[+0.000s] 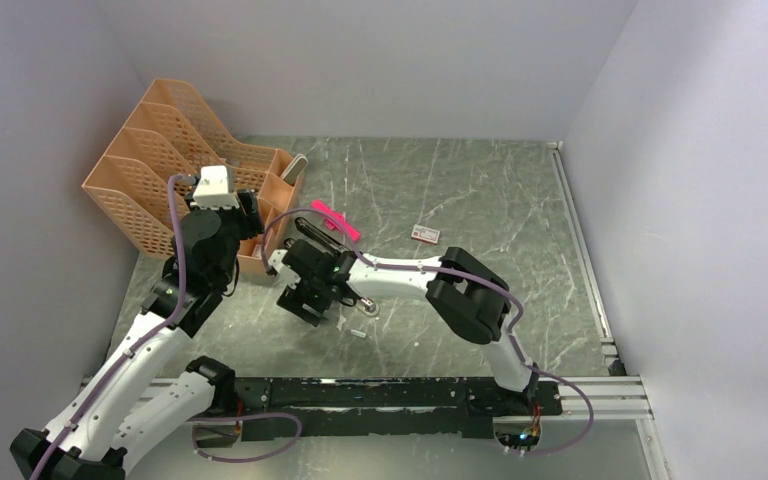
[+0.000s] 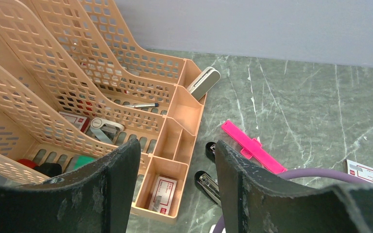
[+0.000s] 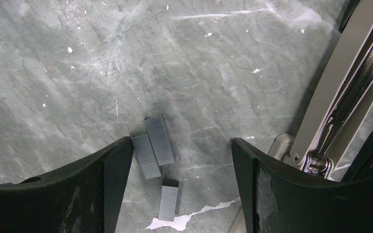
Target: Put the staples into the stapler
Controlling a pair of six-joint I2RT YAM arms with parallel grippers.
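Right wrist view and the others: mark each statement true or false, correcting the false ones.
1. Loose staples lie on the table in front of the right gripper. True.
2. The right gripper grips a staple strip. False: it is open and empty.
3. The pink plastic piece lies inside the orange organizer. False: it lies on the table beside the black stapler.
4. A small white box lies on the table, apart from the organizer. True.
5. The left gripper is shut. False: it is open.

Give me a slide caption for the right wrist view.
Open right pincer above three loose strips of staples on the grey-green table, the opened stapler at right.
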